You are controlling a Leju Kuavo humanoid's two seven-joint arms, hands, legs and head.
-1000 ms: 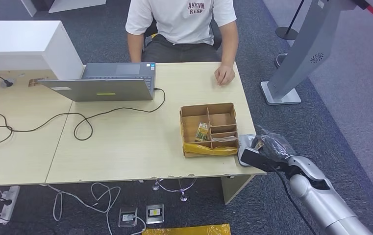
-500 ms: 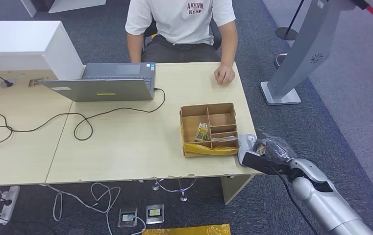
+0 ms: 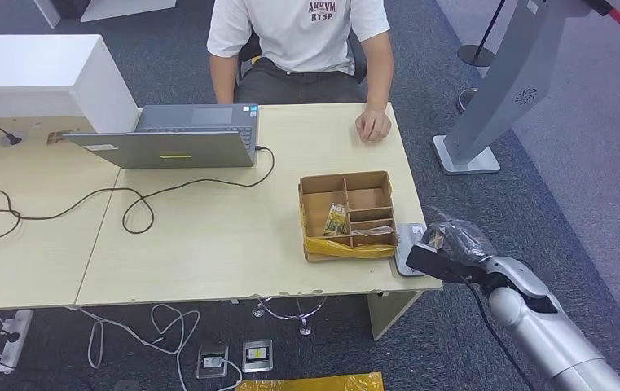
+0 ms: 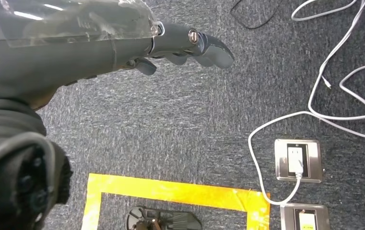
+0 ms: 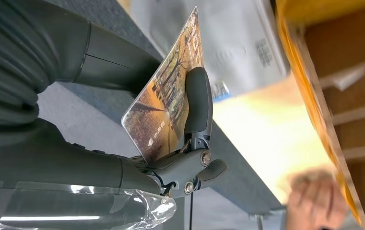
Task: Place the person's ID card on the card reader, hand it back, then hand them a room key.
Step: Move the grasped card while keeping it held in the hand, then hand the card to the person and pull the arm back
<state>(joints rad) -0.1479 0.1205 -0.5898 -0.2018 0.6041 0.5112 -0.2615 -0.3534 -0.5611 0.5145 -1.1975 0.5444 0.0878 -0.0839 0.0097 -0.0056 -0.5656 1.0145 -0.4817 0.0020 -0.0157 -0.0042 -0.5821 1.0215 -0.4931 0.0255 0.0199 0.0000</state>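
Beige wooden table [image 3: 208, 244] spans the head view, person [image 3: 302, 41] seated at 12 o'clock, their hand [image 3: 371, 126] resting on the tabletop near the far edge. Right hand [image 3: 449, 244] sits at the table's near right corner, about 4 o'clock in the head view, silver arm running off toward 5 o'clock. It pinches the card [image 5: 168, 110] between thumb [image 5: 197, 103] and darker fingers behind it; the card has an orange-brown printed picture and stands on edge in the right wrist view. Card is off the table surface, just beside the reader [image 3: 408, 244], a flat grey pad at the corner, partly covered by the hand; cannot tell if card touches it. Cardboard box [image 3: 347, 216] with dividers lies immediately at 9 o'clock of the reader, yellow tape along its near side, a small printed item [image 3: 336, 218] in one left compartment. Laptop [image 3: 176, 138] at 11 o'clock of the box, lid tipped toward the robot, black cable [image 3: 127, 204] looping from it across the table to 9 o'clock. White cabinet [image 3: 37, 77] at 10 o'clock. Grey stand [image 3: 502, 90] on carpet at 2 o'clock. Left hand [image 4: 185, 43] hangs over grey carpet, fingers extended, slightly apart, holding nothing; floor sockets [image 4: 298, 160], white cables [image 4: 334, 105] and yellow tape [image 4: 175, 191] below it.
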